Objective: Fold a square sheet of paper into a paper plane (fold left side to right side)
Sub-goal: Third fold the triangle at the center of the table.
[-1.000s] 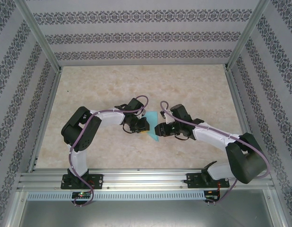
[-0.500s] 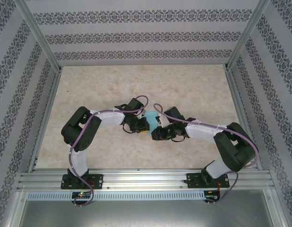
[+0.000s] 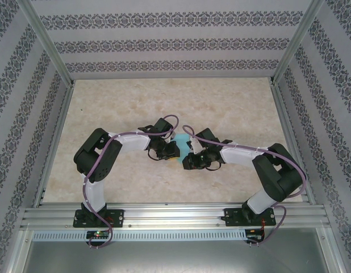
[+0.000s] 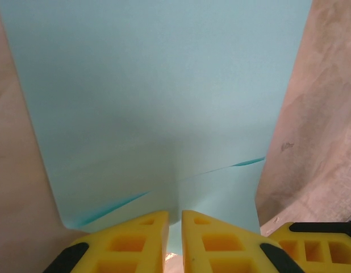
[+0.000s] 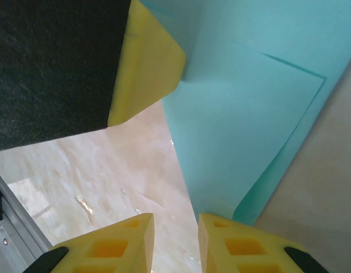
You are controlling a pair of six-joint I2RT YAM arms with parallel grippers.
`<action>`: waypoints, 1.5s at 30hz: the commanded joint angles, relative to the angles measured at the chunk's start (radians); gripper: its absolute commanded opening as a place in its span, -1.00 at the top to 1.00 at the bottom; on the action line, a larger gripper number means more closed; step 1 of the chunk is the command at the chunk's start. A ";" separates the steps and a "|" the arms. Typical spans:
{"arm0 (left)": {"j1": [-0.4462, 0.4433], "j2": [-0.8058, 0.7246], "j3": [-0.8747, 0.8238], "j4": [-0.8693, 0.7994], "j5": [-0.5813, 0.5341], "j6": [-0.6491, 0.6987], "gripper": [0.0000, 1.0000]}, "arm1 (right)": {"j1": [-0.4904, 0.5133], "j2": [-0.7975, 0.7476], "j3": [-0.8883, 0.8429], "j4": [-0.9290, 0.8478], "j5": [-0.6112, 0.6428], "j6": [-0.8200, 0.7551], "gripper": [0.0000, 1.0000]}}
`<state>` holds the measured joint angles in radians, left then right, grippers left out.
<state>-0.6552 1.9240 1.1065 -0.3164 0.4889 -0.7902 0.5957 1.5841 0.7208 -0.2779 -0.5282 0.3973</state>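
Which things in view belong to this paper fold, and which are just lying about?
Part of the job:
- thin turquoise paper sheet, already creased and layered
- left gripper, shut on the sheet's edge
- right gripper, jaws a little apart beside the sheet's lower corner

Just surroundings:
- beige marbled tabletop
- patterned wall panels
- aluminium frame rails

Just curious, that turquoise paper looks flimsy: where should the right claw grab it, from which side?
Probably the free layered corner of the turquoise paper, edge-on from where the right gripper hovers: it is thin and flat, and the left gripper pinches the same end.
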 commanded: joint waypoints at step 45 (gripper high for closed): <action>-0.025 -0.174 0.021 -0.097 -0.089 0.048 0.62 | -0.001 0.106 -0.021 -0.110 0.100 0.045 0.96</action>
<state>-0.6594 1.7748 1.1683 -0.4351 0.3981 -0.7238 0.5930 1.6344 0.7311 -0.3111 -0.4843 0.4294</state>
